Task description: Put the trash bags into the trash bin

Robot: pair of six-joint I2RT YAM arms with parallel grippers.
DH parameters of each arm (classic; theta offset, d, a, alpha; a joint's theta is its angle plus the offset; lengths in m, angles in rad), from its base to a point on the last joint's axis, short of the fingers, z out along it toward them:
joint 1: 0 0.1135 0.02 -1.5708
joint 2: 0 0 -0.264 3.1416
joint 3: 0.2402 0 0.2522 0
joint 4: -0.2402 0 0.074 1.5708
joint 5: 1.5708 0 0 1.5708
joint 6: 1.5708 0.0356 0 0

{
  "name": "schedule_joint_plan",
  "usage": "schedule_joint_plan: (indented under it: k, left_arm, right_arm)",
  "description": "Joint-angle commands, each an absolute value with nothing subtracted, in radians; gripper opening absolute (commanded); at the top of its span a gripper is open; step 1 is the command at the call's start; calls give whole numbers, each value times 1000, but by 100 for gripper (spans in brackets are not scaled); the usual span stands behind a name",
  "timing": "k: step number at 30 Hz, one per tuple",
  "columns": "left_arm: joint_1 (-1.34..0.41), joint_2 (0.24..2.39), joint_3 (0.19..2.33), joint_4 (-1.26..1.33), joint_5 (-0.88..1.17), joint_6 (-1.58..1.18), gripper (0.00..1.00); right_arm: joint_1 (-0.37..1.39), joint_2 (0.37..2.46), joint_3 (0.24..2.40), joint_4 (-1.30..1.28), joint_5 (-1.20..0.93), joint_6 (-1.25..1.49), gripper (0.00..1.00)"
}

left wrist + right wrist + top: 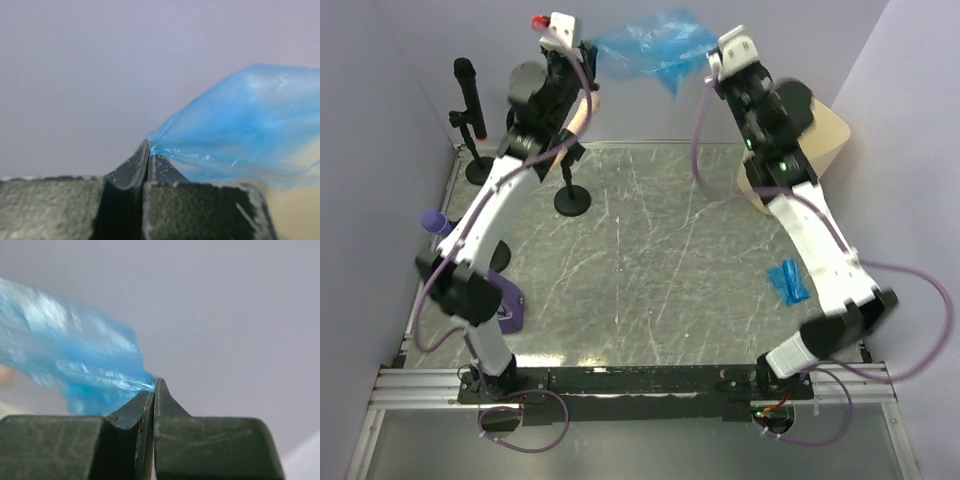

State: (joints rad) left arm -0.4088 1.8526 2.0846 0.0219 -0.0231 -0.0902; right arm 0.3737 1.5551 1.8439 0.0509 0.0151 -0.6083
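Left jaws: fully closed on one corner of the blue trash bag (240, 125); the film is pinched in a thin bunch right at the tips.
Right jaws: also closed, on the opposite edge of the same bag, with only a small fold of plastic between them.
Bag position: it hangs in the air between the two raised arms, over the far edge of the worktop (650, 260), spread out but crumpled.
Reason for the hold: in my judgement, two grips on opposite edges pull the thin film apart, so it does not stick to itself.
Trash bin (832, 132): at the far right of the worktop, partly hidden behind the right arm (820, 240). The bag is to its left, not above its rim, and the bin's inside is not visible.
Folded trash bag (787, 283): lies flat on the worktop just beside the right arm, apart from both jaws.
Progress: early, I think; neither bag is in the bin.
Risk: the slippery film can slide out of one grip.
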Motion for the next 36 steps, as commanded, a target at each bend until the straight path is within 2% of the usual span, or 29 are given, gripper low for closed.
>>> schedule_joint_plan:
  k: [1, 3, 4, 5, 6, 7, 8, 9, 10, 11, 13, 14, 17, 21, 28, 31, 33, 36]
  left_arm:
    - [-624, 1629, 1902, 988, 57, 491, 1]
    - [-679, 1673, 1824, 1220, 52, 675, 4]
    - [-695, 1675, 1710, 1314, 22, 696, 1]
    - [-698, 1625, 1545, 1268, 66, 765, 1]
    - [-686, 1506, 1318, 983, 323, 902, 1]
    - [-631, 1377, 1227, 238, 649, 1110, 1]
    - [-593, 1337, 1251, -429, 713, 1589, 1]
    - [-616, 1319, 1240, -666, 694, 1563, 1]
    - [-615, 1287, 1221, -637, 737, 1238, 1]
    - [-615, 1249, 1192, -597, 750, 1133, 1]
    - [-630, 1136, 1074, -336, 712, 970, 1]
    - [-630, 1103, 993, -170, 672, 856, 1]
    - [-634, 1025, 873, 159, 582, 599, 1]
    - [-632, 1112, 1013, 7, 523, 341, 1]
    - [-624, 1256, 1198, -87, 185, -78, 1]
    - [-603, 1401, 1406, -265, -28, -174, 1]
    - [-569, 1555, 1613, -458, -113, -240, 1]
    - [-502, 1805, 1926, -653, -56, -319, 1]
  right_arm:
    - [529, 1361, 1714, 774, -202, -898, 0]
    - [549, 1368, 1648, 784, -129, -956, 0]
    - [545, 1376, 1570, 614, -74, -969, 0]
    - [538, 1402, 1559, 199, -31, -1003, 0]
    - [535, 1449, 1542, -320, -79, -1046, 0]
    - [535, 1460, 1467, -647, -128, -1121, 0]
    - [522, 1380, 1301, -805, -281, -1185, 0]
    - [488, 1188, 1085, -780, -496, -1277, 0]
    - [460, 981, 893, -624, -579, -1323, 0]
    - [457, 743, 680, -393, -607, -1319, 0]
    - [472, 444, 444, -131, -658, -1319, 0]
    - [483, 387, 437, -167, -678, -1324, 0]
    - [503, 448, 560, -322, -632, -1189, 0]
    - [506, 603, 705, -324, -448, -943, 0]
    - [502, 810, 866, -241, -212, -616, 0]
    - [465, 989, 980, -241, -10, -510, 0]
    - [379, 1151, 1151, -343, 18, -410, 0]
    - [302, 1407, 1494, -536, -28, -315, 0]
